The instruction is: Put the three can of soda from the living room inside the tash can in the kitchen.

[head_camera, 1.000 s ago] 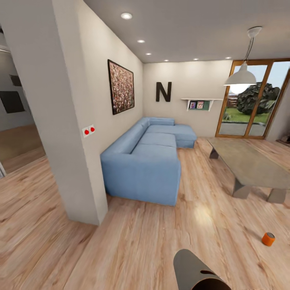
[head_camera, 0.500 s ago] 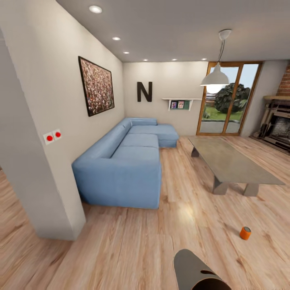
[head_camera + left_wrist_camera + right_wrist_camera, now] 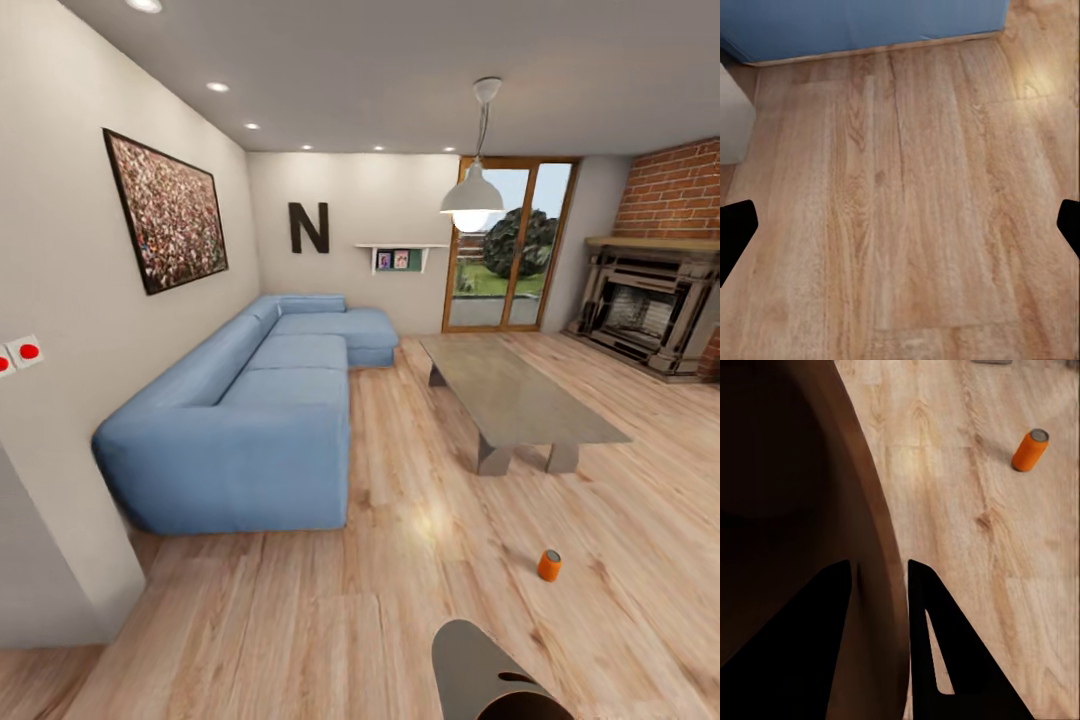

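One orange can of soda (image 3: pixel 549 565) stands upright on the wood floor of the living room, short of the stone coffee table (image 3: pixel 515 400); it also shows in the right wrist view (image 3: pixel 1030 450). The tash can (image 3: pixel 485 672) is at the bottom edge of the head view, grey outside with an oval handle hole. My right gripper (image 3: pixel 879 566) is shut on its rim, one finger inside the coppery brown wall (image 3: pixel 787 472) and one outside. My left gripper (image 3: pixel 904 225) hangs open over bare floor, nothing between its fingers.
A blue corner sofa (image 3: pixel 250 400) lines the left wall, with a wall corner (image 3: pixel 50 560) near left. A brick fireplace (image 3: pixel 655 310) stands at the far right, glass doors (image 3: pixel 505 245) at the back, and a pendant lamp (image 3: pixel 472 195) hangs above the table.
The whole view has swung to the right: sofa, table and orange can have slid left in the picture and the fireplace has come into sight. The tash can stays held.
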Robot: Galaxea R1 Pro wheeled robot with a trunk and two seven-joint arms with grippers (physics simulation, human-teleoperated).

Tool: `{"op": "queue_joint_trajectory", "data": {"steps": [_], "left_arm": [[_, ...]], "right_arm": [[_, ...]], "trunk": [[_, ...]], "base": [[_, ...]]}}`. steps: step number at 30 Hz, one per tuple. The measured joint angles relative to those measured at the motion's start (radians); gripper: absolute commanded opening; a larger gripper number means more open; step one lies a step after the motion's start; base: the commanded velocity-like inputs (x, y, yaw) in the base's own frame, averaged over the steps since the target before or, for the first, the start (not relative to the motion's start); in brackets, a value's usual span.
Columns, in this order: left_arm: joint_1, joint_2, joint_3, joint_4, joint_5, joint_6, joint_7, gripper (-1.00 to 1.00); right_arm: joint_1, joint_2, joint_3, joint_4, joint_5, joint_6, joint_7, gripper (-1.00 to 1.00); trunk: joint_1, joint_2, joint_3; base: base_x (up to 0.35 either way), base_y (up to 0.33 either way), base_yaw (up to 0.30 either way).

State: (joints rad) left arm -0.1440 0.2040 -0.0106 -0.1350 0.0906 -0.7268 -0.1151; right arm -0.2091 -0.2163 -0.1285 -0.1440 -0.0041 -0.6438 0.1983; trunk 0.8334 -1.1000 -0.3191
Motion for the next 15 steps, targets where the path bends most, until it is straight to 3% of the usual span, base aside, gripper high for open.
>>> {"op": "queue_joint_trajectory", "data": {"steps": [15], "left_arm": [[0.0,0.0,0.0,0.0,0.0,0.0,0.0,1.0]], "right_arm": [[0.0,0.0,0.001,0.0,0.0,0.001,0.0,-1.0]], "trunk": [[0.0,0.0,0.0]], "base": [[0.137,-0.26,-0.246]]}}
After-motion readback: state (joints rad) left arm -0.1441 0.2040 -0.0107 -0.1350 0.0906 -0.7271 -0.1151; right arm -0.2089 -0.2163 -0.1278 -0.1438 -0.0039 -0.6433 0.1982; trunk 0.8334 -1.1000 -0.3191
